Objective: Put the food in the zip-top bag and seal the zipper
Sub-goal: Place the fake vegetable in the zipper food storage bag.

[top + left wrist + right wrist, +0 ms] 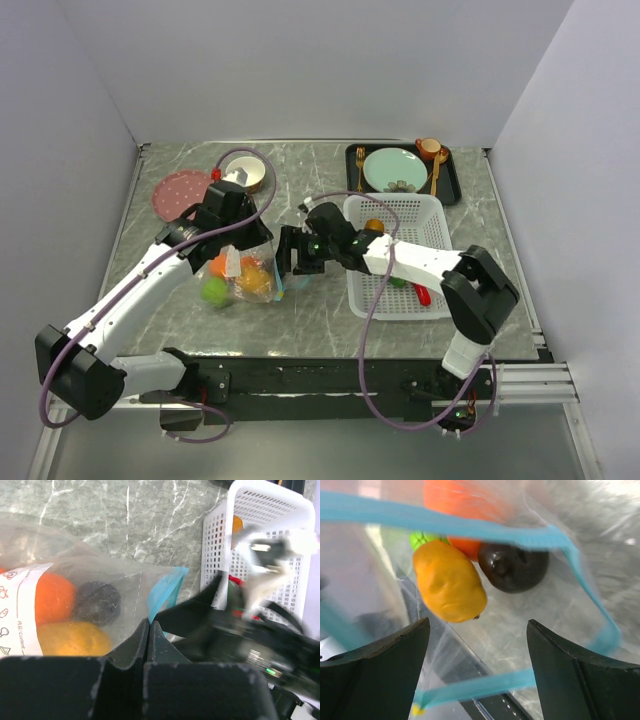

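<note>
The zip-top bag (240, 278) lies left of centre, its mouth facing right. Inside it I see an orange (465, 500), a yellow-brown fruit (449, 582), a dark round one (514, 567) and a green apple (422, 540). The teal zipper (445, 525) gapes open, one strip high, the other low. My left gripper (149, 622) is shut on the bag's edge beside the zipper (165, 592). My right gripper (290, 255) stands open at the bag's mouth, with nothing between its fingers (580, 670). More food lies in the basket: an orange (374, 226), a red chili (422, 295) and a green pepper (398, 283).
The white mesh basket (432, 215) stands right of the bag, under the right arm. A black tray (452, 185) with a teal plate, cup and gold cutlery sits at the back right. A pink plate (180, 190) and a small bowl (247, 172) sit at the back left.
</note>
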`<state>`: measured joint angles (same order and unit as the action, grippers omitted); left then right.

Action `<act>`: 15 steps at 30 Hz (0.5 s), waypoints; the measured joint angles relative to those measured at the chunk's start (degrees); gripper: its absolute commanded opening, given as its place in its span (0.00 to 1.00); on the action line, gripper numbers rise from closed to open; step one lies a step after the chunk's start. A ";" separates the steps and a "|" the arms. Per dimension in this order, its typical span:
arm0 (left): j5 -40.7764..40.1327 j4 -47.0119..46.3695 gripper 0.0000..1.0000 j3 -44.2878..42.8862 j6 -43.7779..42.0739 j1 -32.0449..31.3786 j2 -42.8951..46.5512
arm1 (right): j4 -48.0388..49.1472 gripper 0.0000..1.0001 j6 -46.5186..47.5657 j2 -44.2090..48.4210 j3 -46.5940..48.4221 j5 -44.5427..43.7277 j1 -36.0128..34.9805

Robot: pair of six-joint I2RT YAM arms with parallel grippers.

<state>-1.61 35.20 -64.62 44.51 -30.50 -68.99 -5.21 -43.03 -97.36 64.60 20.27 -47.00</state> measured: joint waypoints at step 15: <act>-7.48 0.46 0.01 0.00 1.46 0.07 5.51 | -8.48 0.91 0.68 20.24 -2.29 -25.16 0.24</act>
<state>-9.08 35.66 -64.62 45.98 -30.44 -63.48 -13.69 -42.35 -77.12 62.30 -4.89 -46.76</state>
